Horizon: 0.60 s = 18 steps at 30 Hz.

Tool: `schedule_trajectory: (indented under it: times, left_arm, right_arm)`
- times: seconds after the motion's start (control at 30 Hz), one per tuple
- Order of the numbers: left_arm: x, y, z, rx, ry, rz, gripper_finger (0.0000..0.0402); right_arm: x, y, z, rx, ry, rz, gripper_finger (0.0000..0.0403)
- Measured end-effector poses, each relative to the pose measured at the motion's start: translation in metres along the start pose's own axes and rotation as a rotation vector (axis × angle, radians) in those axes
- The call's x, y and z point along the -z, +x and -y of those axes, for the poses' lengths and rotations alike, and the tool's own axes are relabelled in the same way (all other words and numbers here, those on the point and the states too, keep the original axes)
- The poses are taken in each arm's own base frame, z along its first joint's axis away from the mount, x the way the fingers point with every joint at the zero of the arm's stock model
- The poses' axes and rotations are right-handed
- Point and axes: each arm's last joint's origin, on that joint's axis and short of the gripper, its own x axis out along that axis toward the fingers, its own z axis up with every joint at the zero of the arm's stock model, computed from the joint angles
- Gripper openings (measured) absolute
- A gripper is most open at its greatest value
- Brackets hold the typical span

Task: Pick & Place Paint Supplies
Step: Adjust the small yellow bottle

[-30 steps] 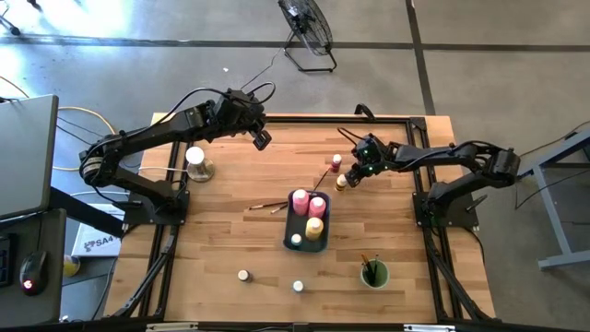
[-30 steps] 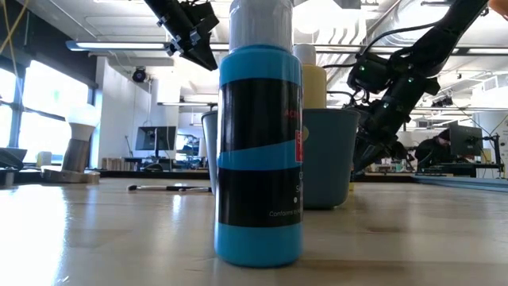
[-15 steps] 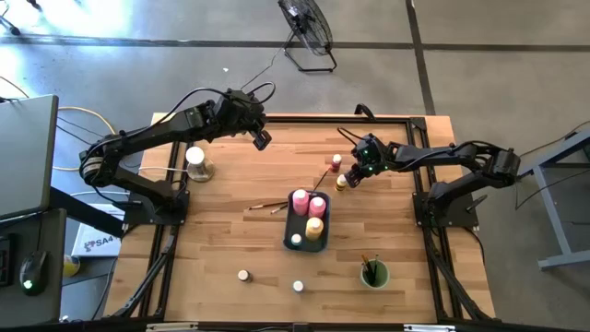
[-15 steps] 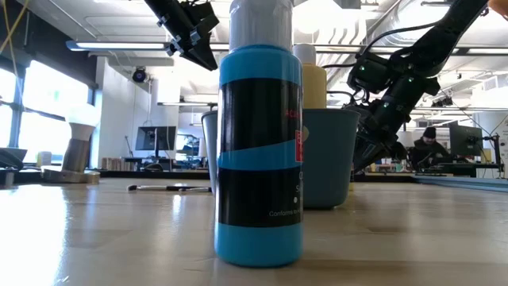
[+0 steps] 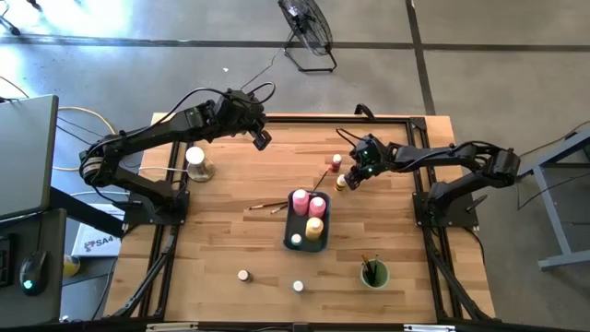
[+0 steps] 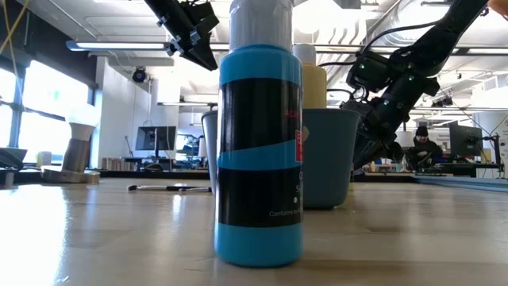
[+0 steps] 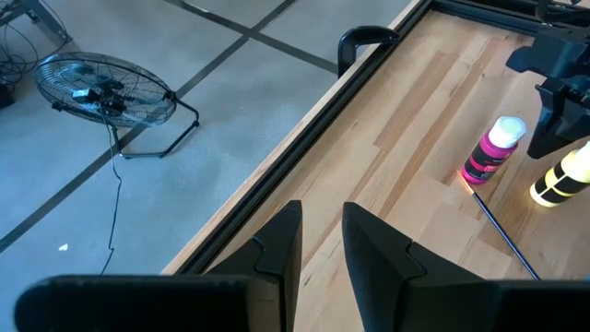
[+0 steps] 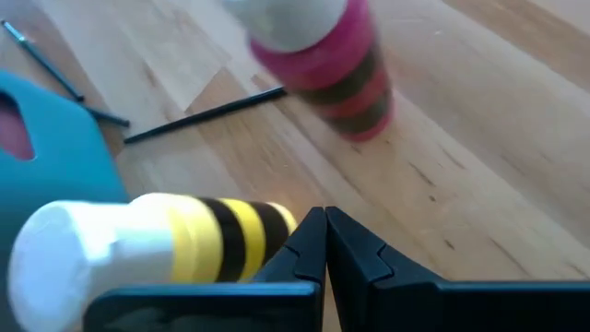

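Two grippers | right gripper (image 5: 351,177): fingers pressed together, beside small yellow-black striped squeeze bottle (image 5: 341,183), near pink squeeze bottle (image 5: 336,161), just off blue-grey rectangular tray (image 5: 297,226) | left gripper (image 5: 262,140): slightly parted, empty, raised over wooden table (image 5: 221,231) far edge

Room bright, even overhead light. Ceiling strip lights (image 6: 119,46) blown out in low view, big windows (image 6: 32,119) at far side glaring white too. Tabletop (image 6: 95,238) picks up pale sheen near cam. Blue bottle (image 6: 259,151) close to lens, soft-edged, backlit, front fairly dark. Arms read as near silhouettes vs bright ceiling. High view: flat light, short soft shadows under arms, no harsh glare on wood (image 5: 230,231). Right wrist view: pink bottle (image 8: 318,55) and yellow bottle (image 8: 157,240) blurred, too close for focus. Left wrist view crisp, floor fan (image 7: 106,92) sharp w/ thin shadow.
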Motion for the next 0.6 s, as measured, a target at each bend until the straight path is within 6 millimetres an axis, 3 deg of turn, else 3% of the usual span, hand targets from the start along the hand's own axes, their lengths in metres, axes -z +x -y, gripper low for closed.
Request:
schedule_trajectory:
  times: [0.6]
  left_arm:
    - [0.000,0.000,0.000,0.000,0.000,0.000,0.0077]
  right_arm:
    - [0.010,0.004,-0.023,-0.076,-0.051,-0.032,0.0002]
